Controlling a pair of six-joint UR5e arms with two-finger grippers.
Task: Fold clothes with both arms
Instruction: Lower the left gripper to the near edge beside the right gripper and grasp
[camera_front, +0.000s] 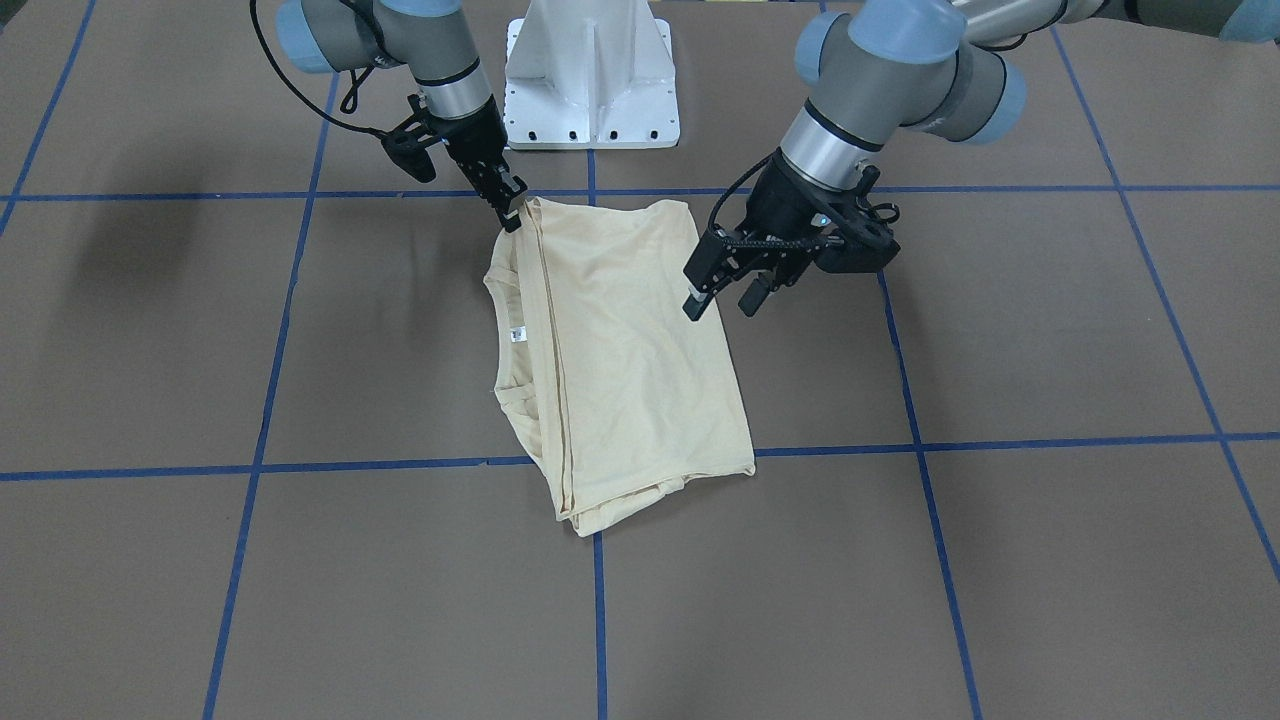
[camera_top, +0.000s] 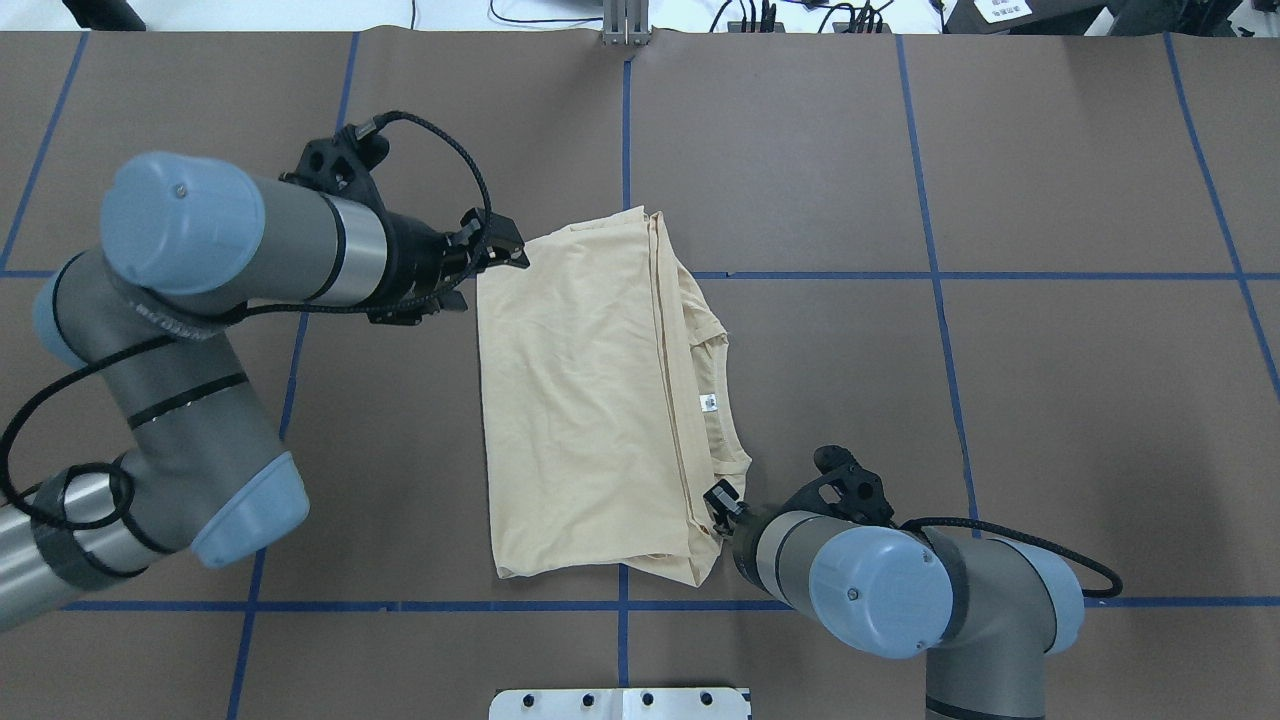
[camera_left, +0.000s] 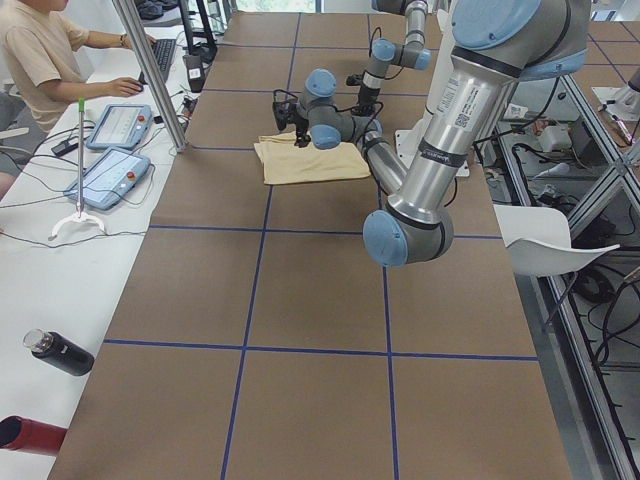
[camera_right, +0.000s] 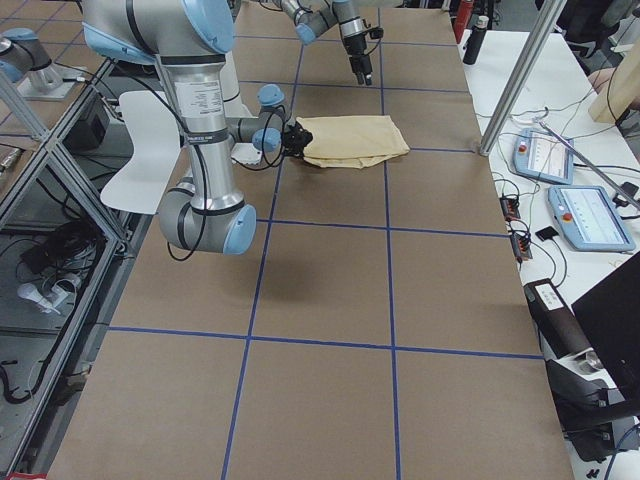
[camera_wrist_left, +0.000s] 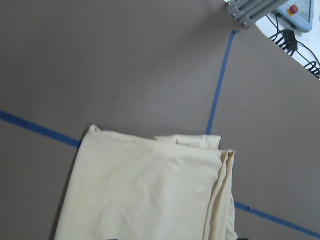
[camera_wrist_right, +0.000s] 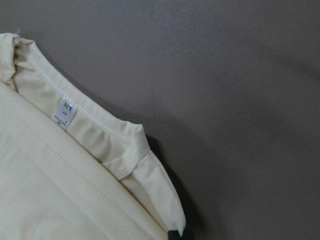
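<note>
The pale cream-yellow T-shirt (camera_front: 630, 350) (camera_top: 580, 400) lies folded lengthwise on the brown table, its neck opening and white label (camera_front: 518, 333) (camera_wrist_right: 65, 112) showing along one long side. My right gripper (camera_front: 512, 212) (camera_top: 722, 500) is shut on the shirt's corner nearest the robot base, on the neck side. My left gripper (camera_front: 722, 298) (camera_top: 500, 252) hangs open well above the opposite long edge, with nothing between its fingers. The left wrist view looks down on the shirt's far end (camera_wrist_left: 150, 195).
The white pedestal base (camera_front: 590, 80) stands just behind the shirt. Blue tape lines (camera_front: 600, 620) grid the table. Along one side a person (camera_left: 40, 50) sits at a white bench with control pendants (camera_left: 120, 125), a metal post (camera_left: 150, 75) and a black bottle (camera_left: 60, 352).
</note>
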